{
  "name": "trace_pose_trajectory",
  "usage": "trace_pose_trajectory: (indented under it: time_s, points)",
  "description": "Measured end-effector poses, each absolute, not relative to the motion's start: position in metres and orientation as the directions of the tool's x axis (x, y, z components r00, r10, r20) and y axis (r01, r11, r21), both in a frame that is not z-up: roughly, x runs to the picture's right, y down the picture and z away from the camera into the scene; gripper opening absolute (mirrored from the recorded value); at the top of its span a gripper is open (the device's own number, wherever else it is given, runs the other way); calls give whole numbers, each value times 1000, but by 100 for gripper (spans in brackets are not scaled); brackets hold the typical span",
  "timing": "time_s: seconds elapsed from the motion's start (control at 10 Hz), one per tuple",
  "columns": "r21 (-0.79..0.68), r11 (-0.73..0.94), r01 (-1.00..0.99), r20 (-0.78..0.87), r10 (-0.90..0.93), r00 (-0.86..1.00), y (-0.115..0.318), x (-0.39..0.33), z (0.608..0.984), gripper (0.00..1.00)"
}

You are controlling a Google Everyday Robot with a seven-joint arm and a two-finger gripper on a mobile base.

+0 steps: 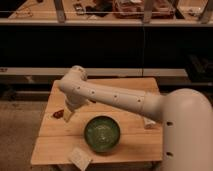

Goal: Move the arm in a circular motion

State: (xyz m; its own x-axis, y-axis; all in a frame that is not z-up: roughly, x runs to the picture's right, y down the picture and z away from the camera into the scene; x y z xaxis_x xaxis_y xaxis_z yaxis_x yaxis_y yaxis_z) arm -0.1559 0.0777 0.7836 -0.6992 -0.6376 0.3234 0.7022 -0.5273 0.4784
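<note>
Right now I have the arm (120, 100) stretched across the scene, from its thick white base at the lower right, over the wooden table (132, 145), to a rounded elbow above the table's far left corner. From that elbow the last segment drops down and ends in the pale yellowish gripper (68, 114), which hangs just above the left part of the tabletop, close to a small reddish-brown object (58, 114). I cannot tell how its fingers are set, and I see nothing in its hold. I judge this long reach is simply one point on the sweep: a circular motion carries the arm wide over the table, and the tip stays raised so it does not brush what lies below.

The table stands before a dark shelving unit (100, 45) whose top shelf carries trays I cannot make out.

The green bowl (102, 133) sits near the table's front edge, just right of the gripper and apart from it. It looks empty; I see only the glazed inside. In front of it, at the front-left edge, lies a small white packet (80, 158). A pale scrap shows past the arm on the right, too hidden to name.
</note>
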Motion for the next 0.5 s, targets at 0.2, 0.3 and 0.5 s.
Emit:
trace_pose_trajectory:
  time_s: [0.2, 0.3, 0.5]
  points:
    - [397, -505, 766, 306, -714, -629, -1, -132, 816, 80]
    - [335, -462, 821, 313, -767, -560, -38, -98, 828, 80]
    - [227, -341, 912, 332, -854, -401, -81, -18, 842, 80]
